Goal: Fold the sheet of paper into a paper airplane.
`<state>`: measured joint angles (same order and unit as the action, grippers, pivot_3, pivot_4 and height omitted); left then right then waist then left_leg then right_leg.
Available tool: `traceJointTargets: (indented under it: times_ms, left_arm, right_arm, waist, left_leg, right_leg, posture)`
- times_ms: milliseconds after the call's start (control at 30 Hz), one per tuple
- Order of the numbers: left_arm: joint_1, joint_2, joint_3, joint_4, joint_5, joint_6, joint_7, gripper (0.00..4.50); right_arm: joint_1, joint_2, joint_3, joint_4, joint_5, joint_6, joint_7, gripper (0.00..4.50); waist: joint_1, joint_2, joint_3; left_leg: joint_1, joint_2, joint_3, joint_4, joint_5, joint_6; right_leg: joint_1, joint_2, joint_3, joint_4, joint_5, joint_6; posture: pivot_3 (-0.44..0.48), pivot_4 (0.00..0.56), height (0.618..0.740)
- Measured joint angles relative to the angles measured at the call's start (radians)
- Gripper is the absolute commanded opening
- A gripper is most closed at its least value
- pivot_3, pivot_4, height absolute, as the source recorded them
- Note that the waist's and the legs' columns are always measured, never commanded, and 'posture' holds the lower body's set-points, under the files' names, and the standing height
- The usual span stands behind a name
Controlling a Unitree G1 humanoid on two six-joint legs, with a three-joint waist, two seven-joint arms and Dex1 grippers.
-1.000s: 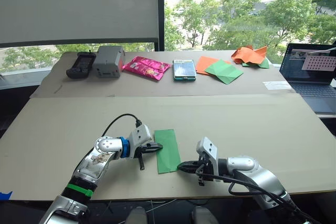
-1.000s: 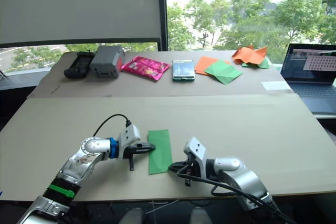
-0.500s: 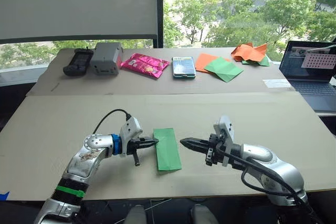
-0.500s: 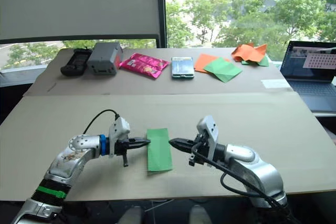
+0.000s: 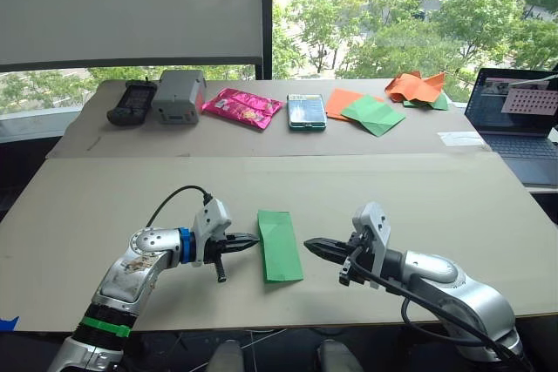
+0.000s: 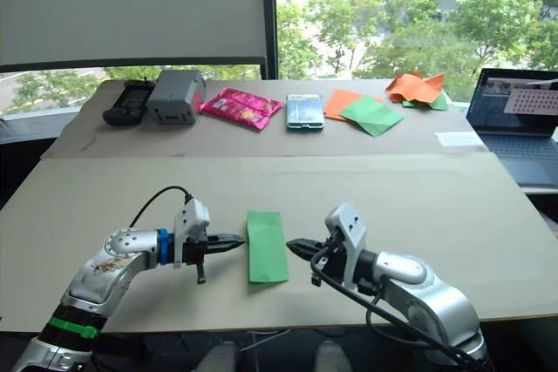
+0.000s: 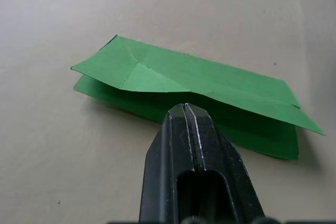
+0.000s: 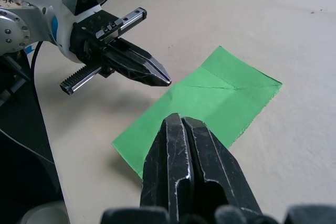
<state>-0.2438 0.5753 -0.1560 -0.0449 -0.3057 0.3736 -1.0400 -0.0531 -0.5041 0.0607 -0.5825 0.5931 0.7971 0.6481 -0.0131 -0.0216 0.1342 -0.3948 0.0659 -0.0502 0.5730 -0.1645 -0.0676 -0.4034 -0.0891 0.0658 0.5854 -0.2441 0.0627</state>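
Cardboard-topped table (image 5: 105, 189) before a sunlit window (image 5: 392, 15)

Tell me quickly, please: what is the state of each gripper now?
Left gripper: closed, empty, beside the green paper.
Right gripper: closed, empty, on the paper's other side.

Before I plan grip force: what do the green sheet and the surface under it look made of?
The sheet of paper looks like thin matte paper: it holds sharp creases and its folded layers lift slightly. The table surface looks like plain tan cardboard, dull, with a seam across it, though that is a guess.
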Motion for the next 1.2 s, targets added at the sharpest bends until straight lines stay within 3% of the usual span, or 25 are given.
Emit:
traceJointTargets:
  times_ms: [367, 567, 700, 900, 1200]
  left_arm:
    - [-0.144, -0.123, -0.053, 0.021, 0.007, 0.003, 0.004, 0.0]
    - [-0.187, -0.193, -0.119, 0.157, 0.072, -0.057, 0.009, 0.0]
    - [-0.216, -0.251, -0.146, 0.251, 0.107, -0.108, 0.021, 0.0]
    - [-0.222, -0.264, -0.146, 0.272, 0.114, -0.12, 0.022, 0.0]
    - [-0.185, -0.207, -0.14, 0.217, 0.114, -0.113, 0.015, 0.0]
  right_arm:
    - [0.013, -0.014, -0.057, -0.05, 0.061, 0.001, -0.018, 0.04]
    - [-0.084, -0.01, -0.082, -0.047, 0.097, 0.006, -0.05, 0.04]
    - [-0.163, 0.022, -0.006, -0.031, 0.073, 0.006, -0.083, 0.04]
    - [-0.181, 0.026, 0.118, 0.065, -0.047, 0.012, -0.145, 0.04]
    - [-0.161, 0.005, 0.142, 0.169, -0.17, 0.007, -0.154, 0.04]
  waist:
    - [0.0, 0.0, 0.0]
    - [-0.001, 0.0, 0.0]
    - [-0.001, 0.001, -0.001]
    - [0.001, 0.002, -0.002]
    - [-0.002, 0.003, -0.002]
  left_leg:
    - [-0.002, 0.0, -0.001, 0.001, 0.0, 0.001]
    - [-0.002, 0.0, -0.002, 0.002, 0.001, 0.001]
    - [-0.002, 0.0, -0.003, 0.002, 0.002, 0.004]
    - [-0.002, 0.0, -0.003, 0.002, 0.005, 0.008]
    - [-0.002, 0.0, -0.003, 0.002, 0.005, 0.008]
  right_leg:
    - [0.001, 0.002, 0.0, 0.001, 0.0, 0.0]
    - [0.001, 0.003, 0.0, 0.004, 0.0, 0.0]
    - [0.001, 0.003, 0.0, 0.007, 0.0, 0.0]
    - [0.001, 0.004, 0.0, 0.009, 0.0, 0.001]
    - [0.002, 0.004, 0.001, 0.009, 0.0, 0.001]
  posture:
    - [0.0, 0.15, 0.718]
    - [0.0, 0.15, 0.718]
    - [0.0, 0.15, 0.718]
    - [0.0, 0.15, 0.718]
    - [0.0, 0.15, 0.718]
